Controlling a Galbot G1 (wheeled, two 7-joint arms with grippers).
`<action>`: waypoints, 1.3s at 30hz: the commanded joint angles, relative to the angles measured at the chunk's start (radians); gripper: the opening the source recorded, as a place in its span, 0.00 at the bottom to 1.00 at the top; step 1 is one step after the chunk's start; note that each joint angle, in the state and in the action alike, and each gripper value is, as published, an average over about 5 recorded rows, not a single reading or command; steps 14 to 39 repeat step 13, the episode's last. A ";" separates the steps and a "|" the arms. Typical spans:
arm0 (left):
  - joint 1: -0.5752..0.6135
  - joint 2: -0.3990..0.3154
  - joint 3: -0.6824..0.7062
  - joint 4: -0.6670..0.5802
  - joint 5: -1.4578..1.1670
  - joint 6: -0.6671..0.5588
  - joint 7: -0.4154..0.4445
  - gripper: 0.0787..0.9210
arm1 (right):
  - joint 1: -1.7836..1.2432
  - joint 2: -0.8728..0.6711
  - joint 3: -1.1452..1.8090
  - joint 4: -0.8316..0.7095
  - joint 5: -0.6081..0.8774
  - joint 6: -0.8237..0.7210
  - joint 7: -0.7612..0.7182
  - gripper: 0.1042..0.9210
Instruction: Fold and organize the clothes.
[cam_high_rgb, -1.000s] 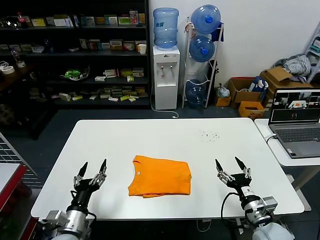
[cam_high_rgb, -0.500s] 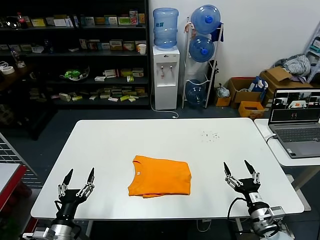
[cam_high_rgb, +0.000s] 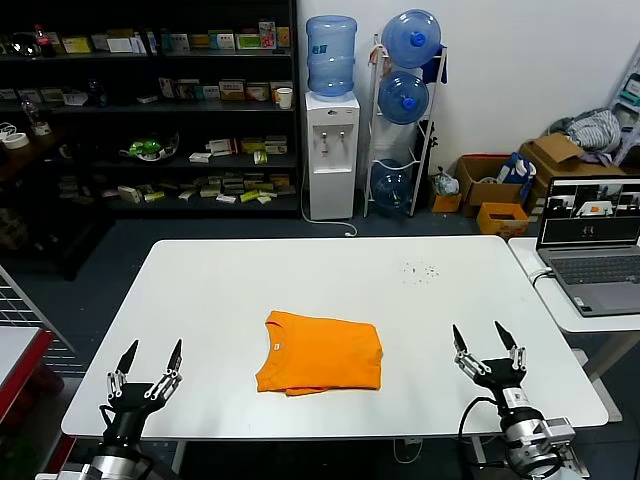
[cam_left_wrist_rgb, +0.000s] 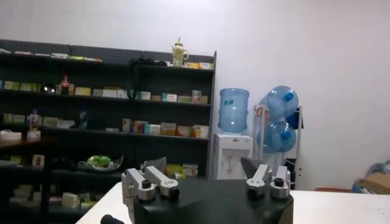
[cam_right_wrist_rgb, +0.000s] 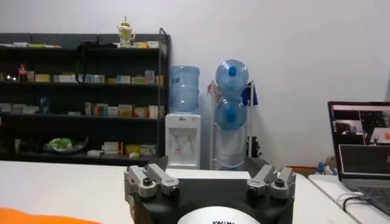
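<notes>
The orange T-shirt (cam_high_rgb: 320, 352) lies folded into a compact rectangle at the middle of the white table (cam_high_rgb: 340, 280), collar toward its left end. A sliver of it shows in the right wrist view (cam_right_wrist_rgb: 36, 217). My left gripper (cam_high_rgb: 148, 357) is open and empty, fingers pointing forward, at the table's front left edge, well left of the shirt. My right gripper (cam_high_rgb: 487, 338) is open and empty, fingers forward, at the front right edge, right of the shirt. The shirt is out of view in the left wrist view.
A side table with an open laptop (cam_high_rgb: 593, 245) stands at the right. Behind the table are a water dispenser (cam_high_rgb: 331, 150), a rack of water bottles (cam_high_rgb: 405, 110), dark shelves (cam_high_rgb: 150, 110) and cardboard boxes (cam_high_rgb: 500, 190).
Both grippers have drawn back toward me to the table's front edge, the left one farther left, the right one farther right. The shirt has not moved.
</notes>
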 joint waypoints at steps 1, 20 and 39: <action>0.013 0.003 -0.009 -0.003 0.010 -0.011 0.007 0.88 | 0.000 0.012 0.011 0.003 -0.003 0.014 0.003 0.88; 0.013 0.007 0.010 -0.005 0.012 -0.010 0.004 0.88 | -0.002 0.021 0.025 0.005 0.000 0.022 0.006 0.88; 0.013 0.007 0.010 -0.005 0.012 -0.010 0.004 0.88 | -0.002 0.021 0.025 0.005 0.000 0.022 0.006 0.88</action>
